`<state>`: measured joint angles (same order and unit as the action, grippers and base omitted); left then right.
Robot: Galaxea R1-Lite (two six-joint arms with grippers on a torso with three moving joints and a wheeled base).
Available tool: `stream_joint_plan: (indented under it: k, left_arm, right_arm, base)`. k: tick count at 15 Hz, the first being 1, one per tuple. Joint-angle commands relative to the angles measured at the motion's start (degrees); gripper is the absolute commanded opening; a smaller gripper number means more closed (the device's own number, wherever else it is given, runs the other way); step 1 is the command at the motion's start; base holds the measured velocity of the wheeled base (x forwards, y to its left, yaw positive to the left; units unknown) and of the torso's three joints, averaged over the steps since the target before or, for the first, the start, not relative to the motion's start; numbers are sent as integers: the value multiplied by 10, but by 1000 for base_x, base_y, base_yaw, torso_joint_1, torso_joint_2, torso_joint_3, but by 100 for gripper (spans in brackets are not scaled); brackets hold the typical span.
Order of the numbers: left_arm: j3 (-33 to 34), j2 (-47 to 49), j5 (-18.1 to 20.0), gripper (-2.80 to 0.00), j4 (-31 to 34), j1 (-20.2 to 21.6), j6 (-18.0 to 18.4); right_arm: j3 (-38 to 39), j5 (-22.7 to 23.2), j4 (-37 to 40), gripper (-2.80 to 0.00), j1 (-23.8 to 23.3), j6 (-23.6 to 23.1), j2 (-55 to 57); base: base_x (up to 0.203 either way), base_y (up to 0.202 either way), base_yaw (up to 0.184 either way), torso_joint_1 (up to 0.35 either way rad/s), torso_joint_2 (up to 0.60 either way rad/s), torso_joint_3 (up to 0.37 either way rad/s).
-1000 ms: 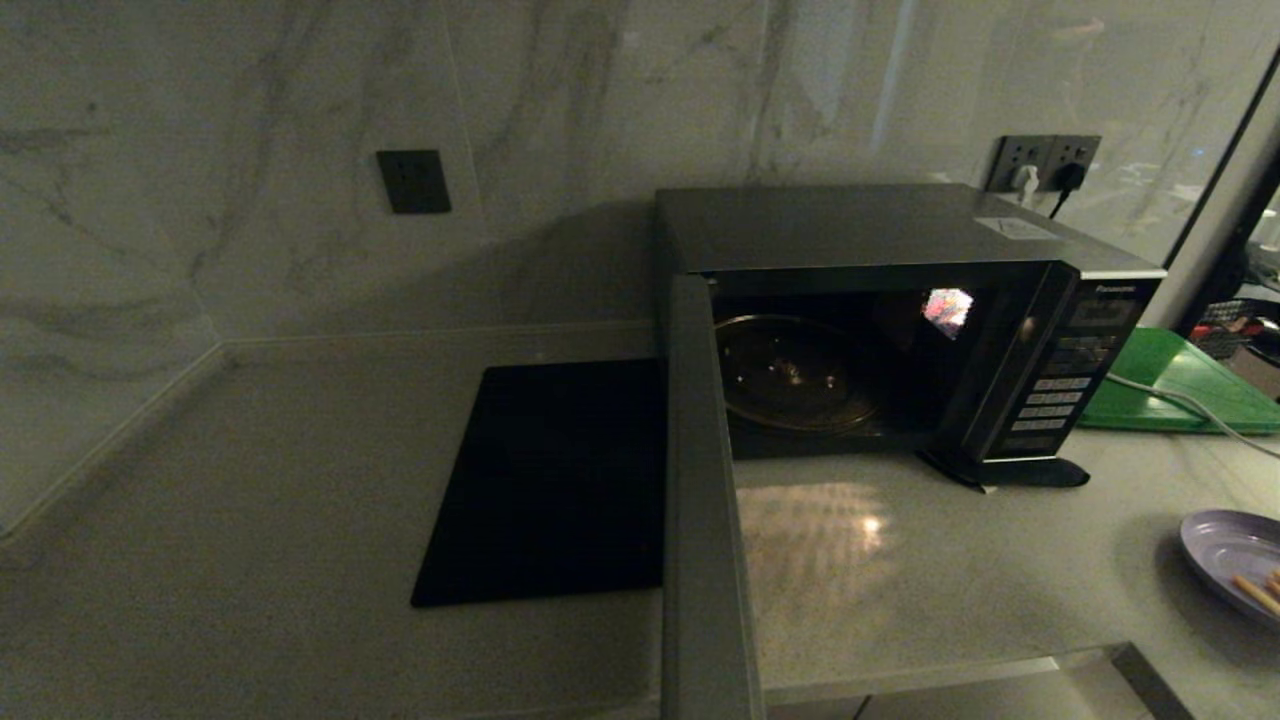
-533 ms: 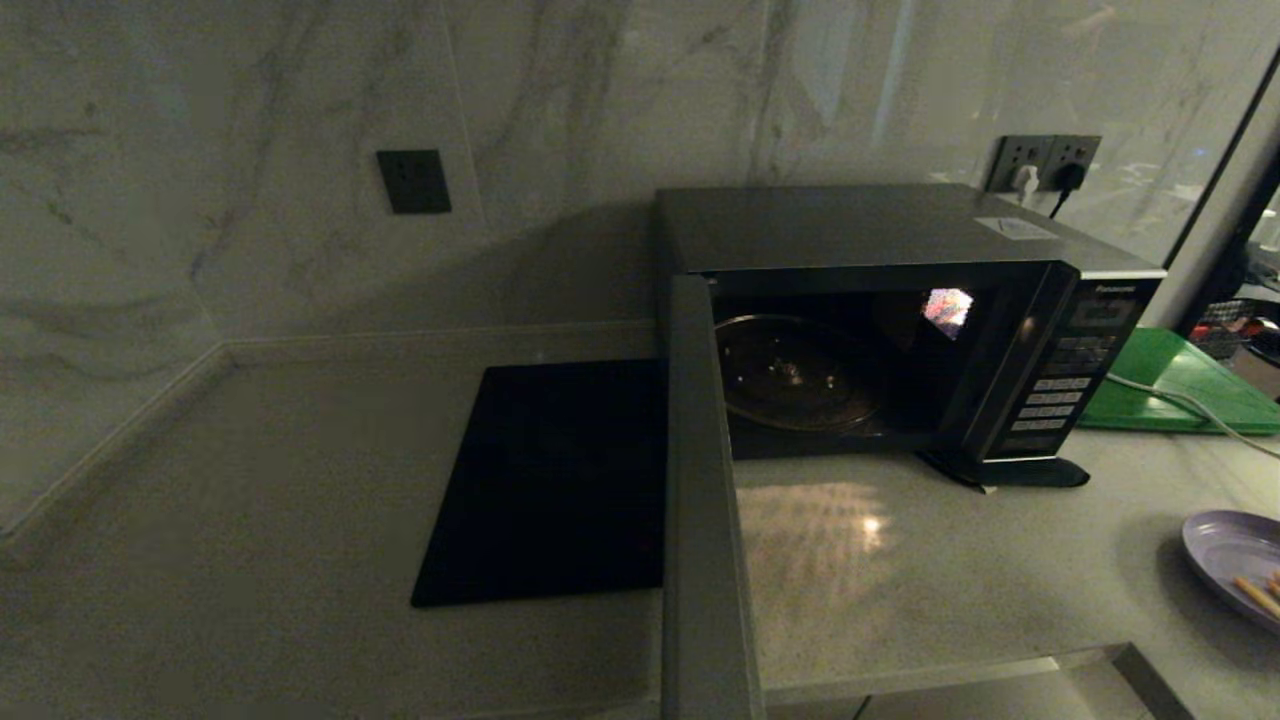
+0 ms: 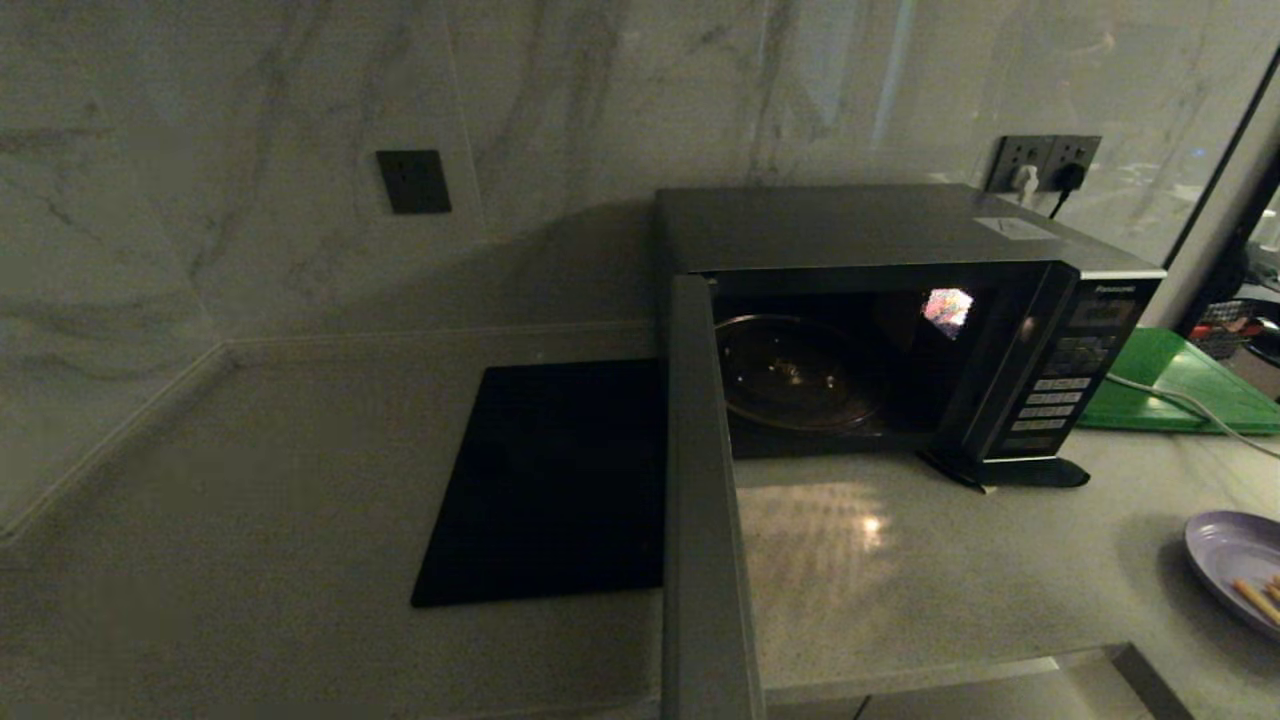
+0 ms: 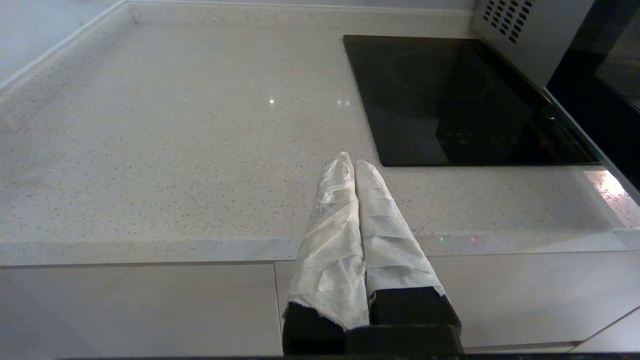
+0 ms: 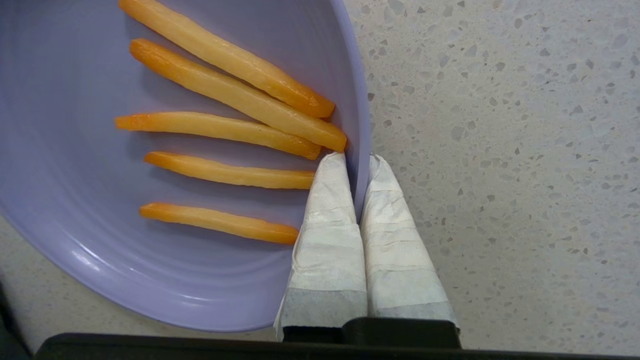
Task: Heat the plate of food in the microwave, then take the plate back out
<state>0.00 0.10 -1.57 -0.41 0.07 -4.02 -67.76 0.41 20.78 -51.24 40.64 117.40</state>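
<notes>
The microwave stands at the back of the counter with its door swung wide open towards me; the glass turntable inside is bare. The lavender plate of food shows at the right edge of the head view, partly cut off. In the right wrist view my right gripper is shut on the plate's rim, one tape-wrapped finger inside and one outside, with several orange fries lying beside it. My left gripper hovers shut and empty over the counter's front edge, left of the microwave.
A flat black glass square lies in the counter left of the microwave. A green board and a white cable sit to the microwave's right. Wall sockets are behind it. The counter's front edge runs below the left gripper.
The plate has shifted slightly to the right and downward at the edge of the head view. Nothing else has moved.
</notes>
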Motion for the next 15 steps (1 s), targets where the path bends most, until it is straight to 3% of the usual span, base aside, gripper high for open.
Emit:
stream_joint_plan:
  k: [1, 7, 8, 15]
  left_arm:
    - [0, 0, 0, -280, 0, 0, 0]
    - [0, 0, 0, -280, 0, 0, 0]
    - [0, 0, 0, -280, 0, 0, 0]
    - [0, 0, -1, -280, 0, 0, 0]
  right_arm:
    - [0, 0, 1, -280, 0, 2, 5]
    - [0, 0, 1, -280, 0, 0, 6]
    - [0, -1, 1, 0, 0, -6, 6]
    - [0, 1, 0, 0, -6, -9, -12]
  base:
    - [0, 0, 0, 0, 0, 0]
    - [0, 0, 0, 0, 0, 0]
    - [0, 0, 0, 0, 0, 0]
    - [0, 0, 0, 0, 0, 0]
